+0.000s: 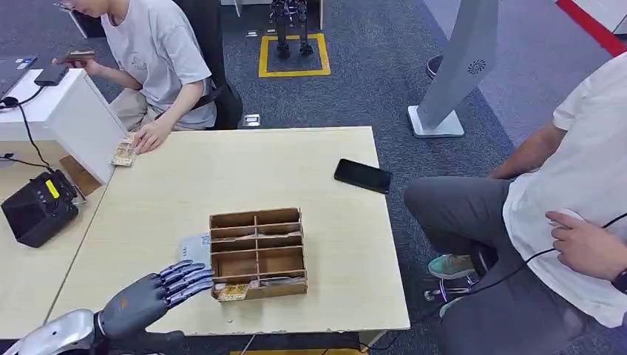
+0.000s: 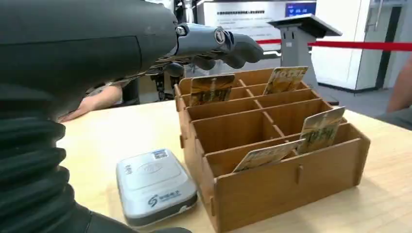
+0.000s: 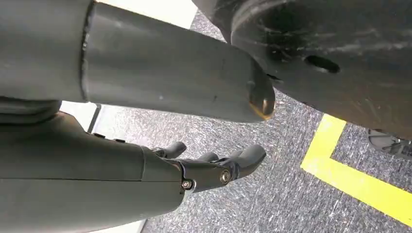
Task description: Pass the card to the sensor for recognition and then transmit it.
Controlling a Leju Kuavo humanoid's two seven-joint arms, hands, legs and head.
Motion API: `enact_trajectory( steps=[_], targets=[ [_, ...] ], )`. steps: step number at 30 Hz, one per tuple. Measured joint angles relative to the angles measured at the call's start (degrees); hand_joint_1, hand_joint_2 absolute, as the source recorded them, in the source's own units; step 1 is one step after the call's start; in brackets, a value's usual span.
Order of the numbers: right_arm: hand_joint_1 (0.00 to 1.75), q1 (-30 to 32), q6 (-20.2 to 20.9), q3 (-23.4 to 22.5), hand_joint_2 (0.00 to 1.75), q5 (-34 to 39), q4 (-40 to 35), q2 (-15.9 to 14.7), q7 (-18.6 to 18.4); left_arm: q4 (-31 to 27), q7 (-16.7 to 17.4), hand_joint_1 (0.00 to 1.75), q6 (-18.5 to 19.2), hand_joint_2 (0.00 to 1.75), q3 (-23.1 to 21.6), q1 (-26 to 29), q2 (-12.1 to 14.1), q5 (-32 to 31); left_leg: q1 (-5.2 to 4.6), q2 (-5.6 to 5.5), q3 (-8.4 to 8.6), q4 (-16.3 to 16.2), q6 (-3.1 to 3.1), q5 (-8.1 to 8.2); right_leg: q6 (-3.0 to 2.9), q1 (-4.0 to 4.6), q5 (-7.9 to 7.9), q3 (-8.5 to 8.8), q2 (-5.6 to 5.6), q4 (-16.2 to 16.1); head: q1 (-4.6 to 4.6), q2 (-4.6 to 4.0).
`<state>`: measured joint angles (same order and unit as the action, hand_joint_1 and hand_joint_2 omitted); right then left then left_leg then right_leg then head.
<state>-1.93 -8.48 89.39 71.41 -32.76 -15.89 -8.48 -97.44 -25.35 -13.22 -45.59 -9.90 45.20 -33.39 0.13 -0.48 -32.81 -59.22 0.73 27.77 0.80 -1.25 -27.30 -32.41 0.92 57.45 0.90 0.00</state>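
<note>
A wooden divided box [image 1: 258,252] [image 2: 291,170] stands near the table's front edge with several cards [image 2: 318,128] leaning in its slots. A card [image 1: 233,292] lies in the front row nearest me. A flat grey card sensor [image 1: 195,248] [image 2: 153,187] lies on the table against the box's left side. My left hand [image 1: 159,291] [image 2: 214,46] hovers at the box's front left corner, fingers stretched toward it and spread, holding nothing. My right hand [image 3: 214,165] hangs beside my body over the carpet, fingers loosely apart and empty.
A black phone [image 1: 362,175] lies near the table's right edge. One person sits at the far left with a hand on a card stack [image 1: 123,154]; another sits at the right. A black device [image 1: 37,209] sits on the side desk at left.
</note>
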Motion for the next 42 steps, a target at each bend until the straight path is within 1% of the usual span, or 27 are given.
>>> enact_trajectory(
  steps=[4,6,11,13,15,19,23,29,37,39,42],
  targets=[
    [0.0,0.0,-0.1,0.0,0.0,-0.1,-0.2,0.0,-0.2,0.2,0.9,0.0,-1.1,1.75,-1.6,-1.1,-1.2,-1.8,0.0,0.0,0.0,0.0,0.0,0.0,0.0,0.0,0.0,0.0,0.0,0.0,-0.04,0.0],
    [0.0,0.0,-0.3,0.0,0.0,-0.1,-0.4,0.0,-0.2,0.3,1.1,0.0,-2.1,1.75,-2.5,-1.4,-1.8,-1.8,0.0,0.0,0.0,0.0,0.0,0.0,0.0,0.0,0.0,0.0,0.0,0.0,0.0,0.0],
    [0.0,0.0,-0.4,0.0,0.0,-0.2,-0.6,0.0,-0.4,1.1,1.5,0.0,-2.6,1.75,-4.9,-2.5,-2.8,-1.8,0.0,0.0,0.0,0.0,0.0,0.0,0.0,0.0,0.0,-0.01,0.0,0.0,-0.02,0.0],
    [0.0,0.0,-0.5,0.0,0.0,-0.3,-0.7,0.0,-0.5,1.7,2.2,0.0,-3.1,1.75,-5.7,-2.7,-3.3,-2.4,0.0,0.0,0.0,0.0,0.0,0.0,0.0,0.0,0.0,-0.01,0.0,0.0,0.0,0.0],
    [0.0,0.0,-0.5,0.0,0.0,-0.4,-0.7,0.0,-0.5,2.5,3.7,0.0,-4.3,1.75,-6.3,-3.0,-4.0,-4.5,0.0,0.0,0.0,0.0,0.0,0.0,0.0,0.0,0.0,-0.01,0.0,0.0,0.0,0.0],
    [0.0,0.0,-0.5,0.0,0.0,-0.3,-0.7,0.0,-0.5,3.9,4.4,0.0,-4.9,1.75,-7.4,-3.4,-4.9,-5.0,0.0,0.0,-0.01,0.0,0.0,0.0,0.0,0.0,0.0,-0.01,0.0,0.0,-0.02,0.0],
    [0.0,-0.1,-0.5,0.0,0.0,-0.3,-0.7,0.0,-0.6,4.6,4.5,0.0,-5.0,1.75,-7.7,-3.5,-5.5,-5.1,0.0,0.0,-0.01,0.0,0.0,0.0,0.0,0.0,0.0,-0.02,0.0,0.0,-0.02,0.0],
    [0.0,-0.1,-0.2,0.0,0.0,-0.1,-0.7,0.0,-0.7,6.2,7.3,0.0,-7.5,1.75,-8.5,-4.1,-6.2,-7.3,0.0,0.0,-0.01,0.0,0.0,0.0,0.0,0.0,0.0,-0.02,0.0,0.0,0.0,0.0],
    [0.0,-0.1,0.0,0.0,0.0,-0.2,-0.7,0.0,-0.8,8.2,7.9,0.0,-8.0,1.75,-8.9,-4.6,-7.3,-8.0,0.0,0.0,-0.01,0.0,0.0,0.0,0.0,0.0,0.0,-0.02,0.0,0.0,0.0,0.0],
    [0.0,-0.1,0.2,0.0,0.0,-0.2,-0.6,0.0,-0.8,8.5,8.2,0.0,-8.5,1.75,-8.9,-4.7,-7.5,-8.0,0.0,0.0,-0.02,0.0,0.0,0.0,0.0,0.0,0.0,-0.02,0.0,0.0,0.0,0.0],
    [0.0,-0.1,0.4,0.0,0.0,-0.3,-0.6,0.0,-0.8,9.1,9.6,0.0,-10.1,1.75,-9.0,-5.0,-8.0,-9.8,0.0,0.0,-0.02,0.0,0.0,0.0,0.0,0.0,0.0,-0.02,0.0,0.0,-0.02,0.0]
  ],
)
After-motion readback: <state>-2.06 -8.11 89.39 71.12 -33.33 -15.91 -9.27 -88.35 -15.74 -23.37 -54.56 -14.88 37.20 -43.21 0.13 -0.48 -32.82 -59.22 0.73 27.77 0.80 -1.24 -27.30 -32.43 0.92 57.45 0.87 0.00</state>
